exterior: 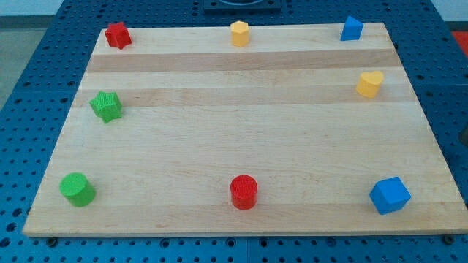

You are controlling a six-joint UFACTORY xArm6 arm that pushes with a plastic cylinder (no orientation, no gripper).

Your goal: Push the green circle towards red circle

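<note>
Nothing has begun, you'd judge: green circle [77, 189] sits well left of red circle [243, 192]. My tip isn't visible, its state unknowable; approach from green's left.

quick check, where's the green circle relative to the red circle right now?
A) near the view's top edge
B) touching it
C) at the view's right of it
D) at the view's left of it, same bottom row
D: the green circle sits near the board's bottom-left corner, well apart from the red circle at bottom centre. My tip does not show.

Bright, even light; sharp focus.
</note>
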